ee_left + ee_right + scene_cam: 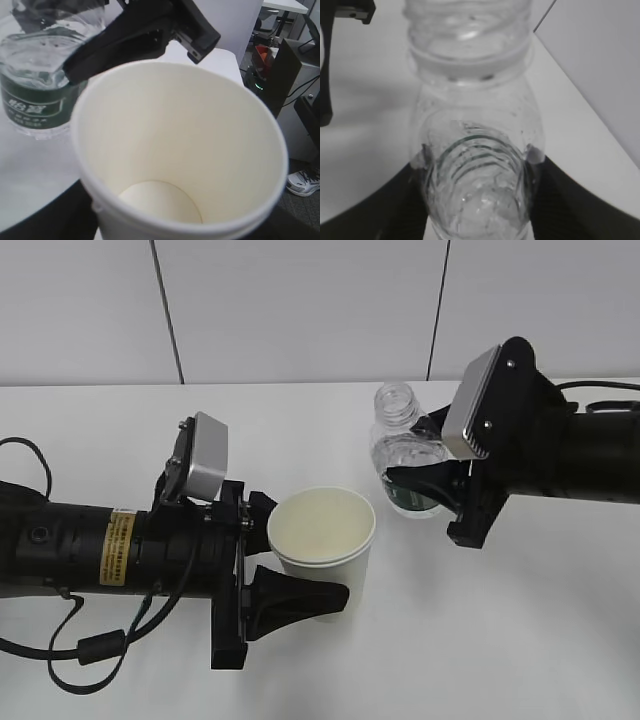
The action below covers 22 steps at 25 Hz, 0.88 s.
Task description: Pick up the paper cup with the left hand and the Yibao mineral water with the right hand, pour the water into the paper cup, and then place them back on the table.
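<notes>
White paper cup (pixel 322 540), small and tapered, sits between your left hand's (pixel 290 555) black fingers, which stand partly open and close on its wall; it looks dry inside. To its right, apart from it, your right hand (pixel 425 485) grips the clear, capless Yibao mineral water (pixel 403 450) upright above its green label. Its mouth must tip leftward over the rim. Only the left wrist view shows the cup's bare bottom; both cup and bottle are clear of the white tabletop (pixel 520 640).

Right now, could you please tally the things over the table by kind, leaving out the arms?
Paper cup: 1
Mineral water bottle: 1
Total: 2
</notes>
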Each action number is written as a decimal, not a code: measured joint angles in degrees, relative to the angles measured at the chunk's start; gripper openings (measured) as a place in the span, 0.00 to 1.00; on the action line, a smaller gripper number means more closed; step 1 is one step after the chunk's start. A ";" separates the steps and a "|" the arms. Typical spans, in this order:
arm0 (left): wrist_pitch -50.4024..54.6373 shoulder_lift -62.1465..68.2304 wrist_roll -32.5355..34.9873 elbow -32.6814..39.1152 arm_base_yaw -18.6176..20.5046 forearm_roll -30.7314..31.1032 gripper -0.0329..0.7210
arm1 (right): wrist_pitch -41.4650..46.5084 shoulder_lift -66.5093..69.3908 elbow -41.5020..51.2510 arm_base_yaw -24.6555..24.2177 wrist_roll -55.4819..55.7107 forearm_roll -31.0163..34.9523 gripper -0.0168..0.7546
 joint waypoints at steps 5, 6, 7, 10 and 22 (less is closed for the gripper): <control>-0.05 0.00 0.00 0.00 0.00 0.04 0.62 | 1.70 0.00 -1.95 0.00 0.21 -2.94 0.58; -0.05 0.00 0.00 0.00 0.00 0.04 0.62 | 1.70 0.00 -2.22 0.00 0.44 -3.99 0.58; -0.05 0.00 0.00 0.00 0.00 0.04 0.62 | 1.70 0.00 -2.40 0.00 0.65 -5.01 0.58; -0.05 0.00 0.04 0.00 0.00 0.04 0.62 | 1.70 0.00 -2.63 0.00 0.84 -7.93 0.58; -0.05 0.00 0.04 0.00 0.00 -0.06 0.62 | 1.60 0.00 -2.63 0.00 0.98 -14.84 0.58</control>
